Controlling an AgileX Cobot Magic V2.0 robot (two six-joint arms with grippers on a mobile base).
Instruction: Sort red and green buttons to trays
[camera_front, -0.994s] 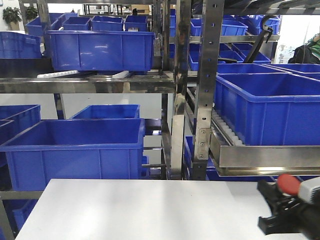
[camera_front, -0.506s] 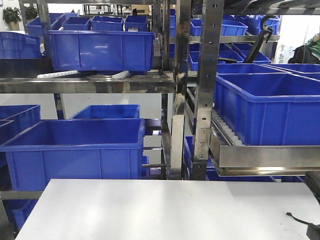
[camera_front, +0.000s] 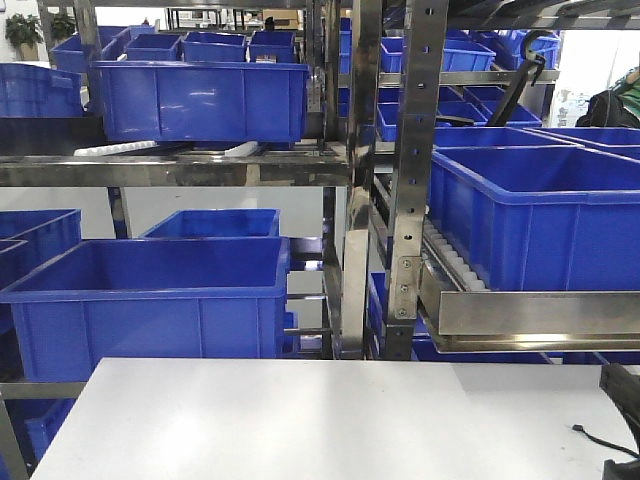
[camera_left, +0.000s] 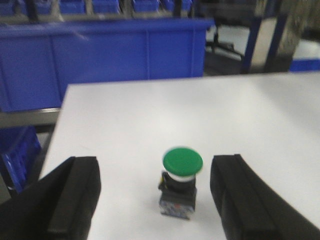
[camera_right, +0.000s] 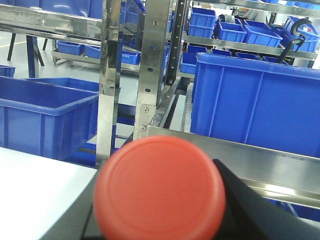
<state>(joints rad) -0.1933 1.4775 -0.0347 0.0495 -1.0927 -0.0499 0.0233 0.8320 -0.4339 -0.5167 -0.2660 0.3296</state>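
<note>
The green button (camera_left: 182, 162) stands upright on the white table (camera_left: 150, 110), its dark blocky base below the cap. My left gripper (camera_left: 155, 200) is open around it, with one black finger (camera_left: 75, 195) far to its left and the other finger (camera_left: 240, 195) close on its right, neither touching. My right gripper (camera_right: 162, 217) is shut on the red button (camera_right: 160, 190), whose cap faces the camera and hides most of the fingers. In the front view only a black part of the right arm (camera_front: 622, 385) shows at the right edge. The trays are out of view.
Steel racks (camera_front: 410, 180) loaded with deep blue crates (camera_front: 150, 300) stand just behind the table (camera_front: 300, 420). A steel shelf rail (camera_right: 280, 160) and a blue crate (camera_right: 255, 100) are close in front of the right gripper. The table's left edge (camera_left: 55, 145) lies near the left finger.
In the front view the right gripper holding the red button has left the lower right corner; only a black piece of the arm and a thin cable remain at the edge.
</note>
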